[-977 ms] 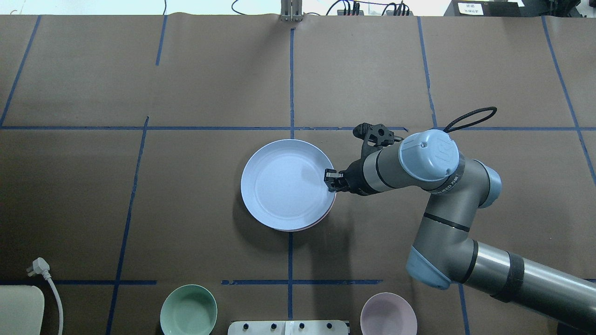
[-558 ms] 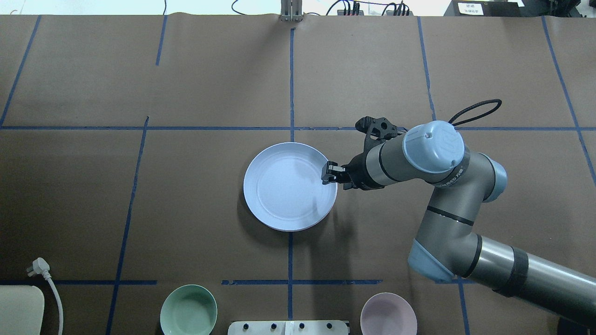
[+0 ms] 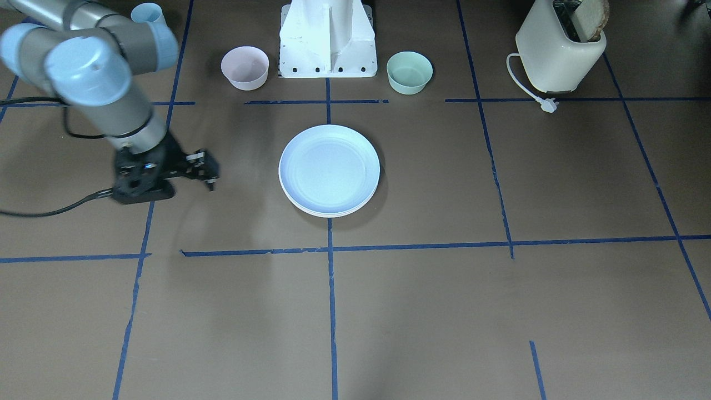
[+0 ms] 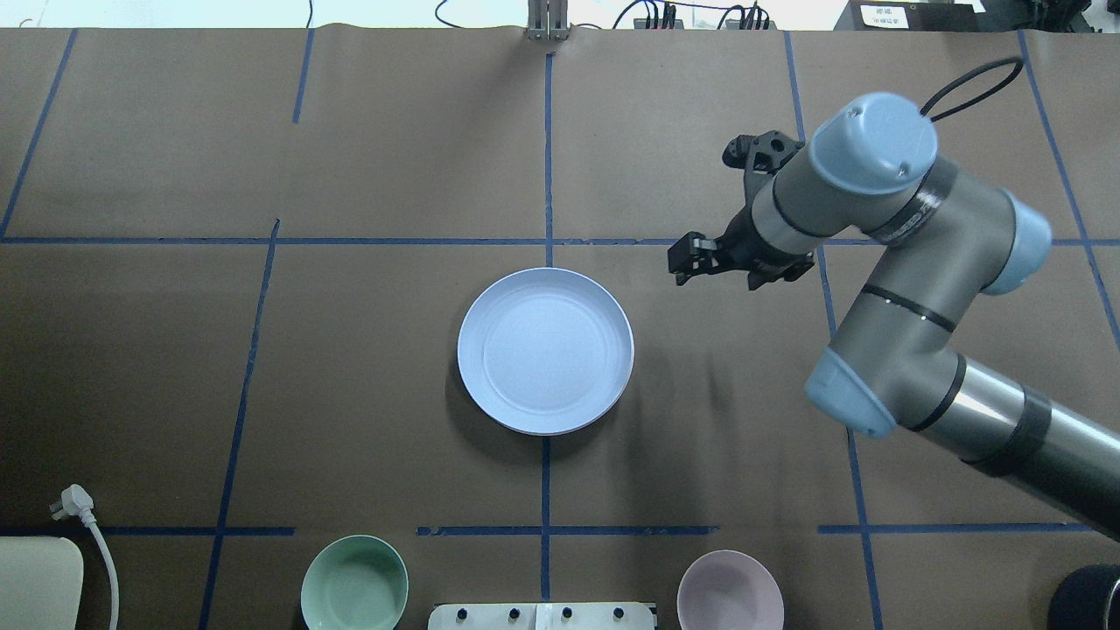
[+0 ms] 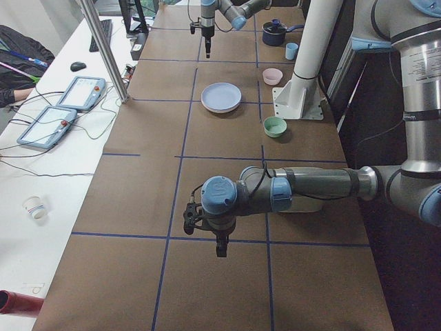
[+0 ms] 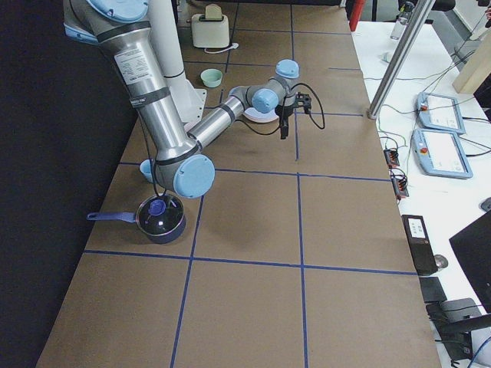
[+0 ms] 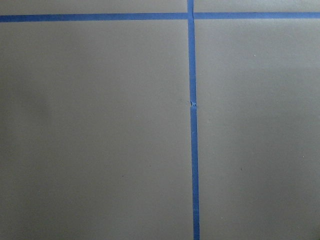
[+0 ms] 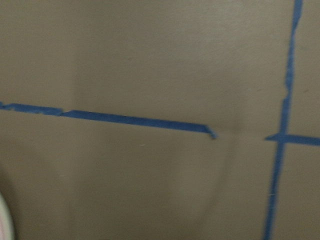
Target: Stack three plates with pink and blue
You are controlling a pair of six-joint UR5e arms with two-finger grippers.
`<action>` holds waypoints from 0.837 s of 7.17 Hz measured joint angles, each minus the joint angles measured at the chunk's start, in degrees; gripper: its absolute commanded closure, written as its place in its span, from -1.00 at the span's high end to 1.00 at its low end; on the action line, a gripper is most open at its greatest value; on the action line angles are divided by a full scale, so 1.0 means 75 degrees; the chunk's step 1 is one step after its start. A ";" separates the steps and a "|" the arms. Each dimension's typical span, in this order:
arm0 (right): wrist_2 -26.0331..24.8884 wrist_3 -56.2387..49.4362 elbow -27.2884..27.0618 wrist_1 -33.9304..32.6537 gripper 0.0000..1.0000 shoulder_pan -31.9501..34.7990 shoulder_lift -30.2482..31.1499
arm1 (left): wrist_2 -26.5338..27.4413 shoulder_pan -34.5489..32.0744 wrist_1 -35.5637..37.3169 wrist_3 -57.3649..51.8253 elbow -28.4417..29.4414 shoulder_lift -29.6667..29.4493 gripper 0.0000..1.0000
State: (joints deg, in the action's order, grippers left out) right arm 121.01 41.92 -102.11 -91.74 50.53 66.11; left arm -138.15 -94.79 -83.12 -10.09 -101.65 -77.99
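The pale blue plate (image 4: 545, 350) is seen atop the stack (image 3: 329, 213) at centre frame. The right gripper (image 4: 685, 262) is held empty, upper right in the overhead view. Finger spread there is wide; on the left gripper (image 5: 220, 249) it cannot be told.

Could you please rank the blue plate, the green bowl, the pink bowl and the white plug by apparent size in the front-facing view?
1. Pale blue round matte plate, largest.
2. Small deep pink bowl and small deep green bowl: they look alike, unranked.
3. White plastic plug, smallest.
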 measured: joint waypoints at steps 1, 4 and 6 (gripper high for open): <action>0.0115 -0.1603 -0.0048 -0.0499 1.00 0.0705 0.0377 | 0.0019 0.0007 -0.0065 0.0001 0.0000 -0.0008 1.00; 0.0952 -0.5943 -0.0266 -0.0833 0.98 0.3209 0.2338 | 0.0076 0.0048 -0.0162 0.0058 0.0014 -0.0021 1.00; 0.1078 -0.7399 -0.0481 -0.0806 1.00 0.4496 0.3779 | 0.0101 0.0105 -0.0216 0.0336 0.0001 -0.0095 1.00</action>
State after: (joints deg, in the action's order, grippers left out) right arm 129.09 -13.58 -105.72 -97.79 84.25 94.45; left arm -137.39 -94.01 -84.74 -7.57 -101.65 -78.70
